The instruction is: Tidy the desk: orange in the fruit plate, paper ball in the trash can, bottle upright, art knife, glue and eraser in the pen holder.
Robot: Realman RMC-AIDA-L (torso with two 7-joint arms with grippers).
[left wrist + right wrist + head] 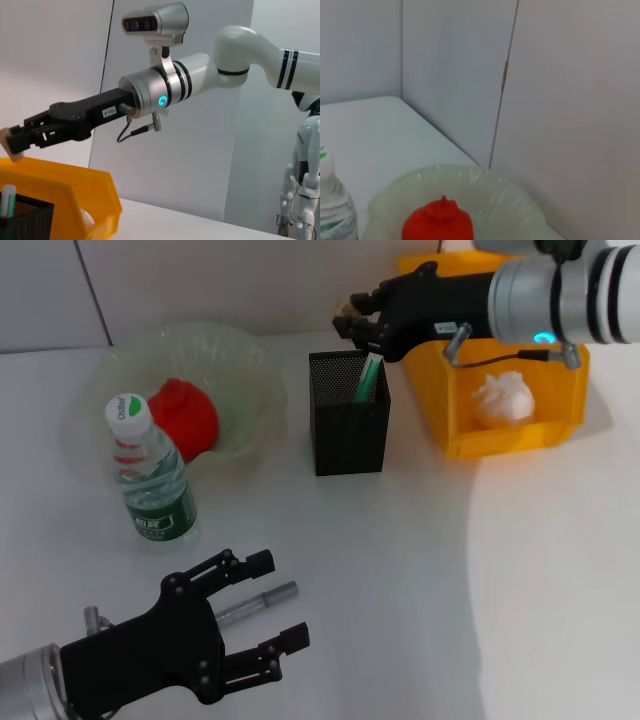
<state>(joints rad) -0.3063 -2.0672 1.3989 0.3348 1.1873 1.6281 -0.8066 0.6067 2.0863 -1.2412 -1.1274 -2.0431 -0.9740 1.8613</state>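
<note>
My right gripper (350, 325) hovers just above the black mesh pen holder (348, 428), shut on a small beige eraser (9, 145). A green glue stick (368, 378) stands in the holder. My left gripper (278, 600) is open low over the table at the front left, its fingers on either side of the silver art knife (262, 601) lying there. The water bottle (152, 472) stands upright. The red-orange fruit (185, 415) lies in the pale green fruit plate (250, 365). The white paper ball (505, 397) lies in the yellow bin (520, 435).
The yellow bin stands right of the pen holder, under my right arm. The bottle stands just in front of the fruit plate. A wall runs along the table's back edge. White table surface spreads across the front right.
</note>
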